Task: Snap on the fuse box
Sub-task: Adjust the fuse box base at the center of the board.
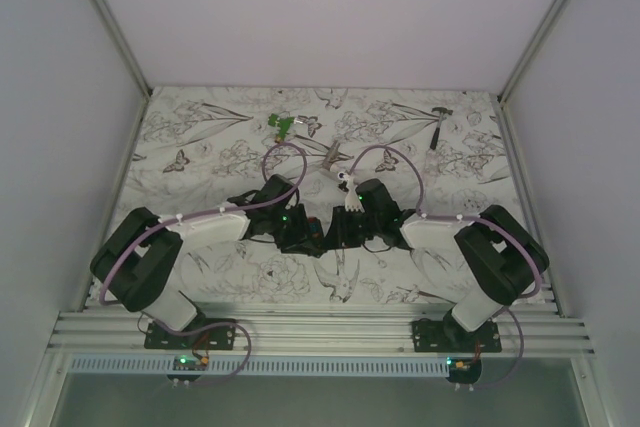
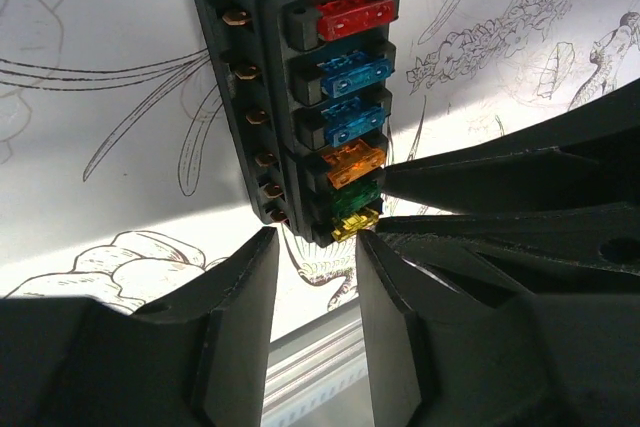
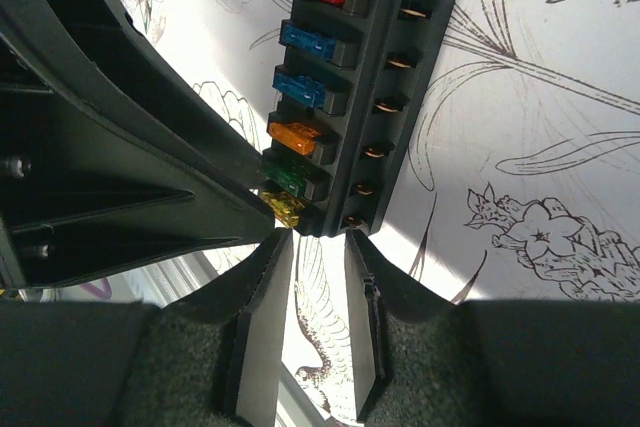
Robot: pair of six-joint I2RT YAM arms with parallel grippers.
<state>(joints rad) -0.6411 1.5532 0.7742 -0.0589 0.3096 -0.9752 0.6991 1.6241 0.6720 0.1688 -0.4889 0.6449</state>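
Both arms crowd fuse box [image 2: 300, 97], held between them over table [image 1: 400, 277]. Swing either and you risk wrists colliding.

Left gripper [image 2: 315, 242], right gripper [image 3: 315, 242]: jaws part apart, tips touching box's yellow-fuse end on both sides. True clamp or not, can't tell.

Hold that shallow lets box pivot or drop under your snap force.

Tip beside yellow fuse [image 2: 352, 225] could dislodge it.

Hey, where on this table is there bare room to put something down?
Bare cloth lies left of the green clip, and between it and the hammer at the back. Crowded mid-table around the fuse box and grey tool.
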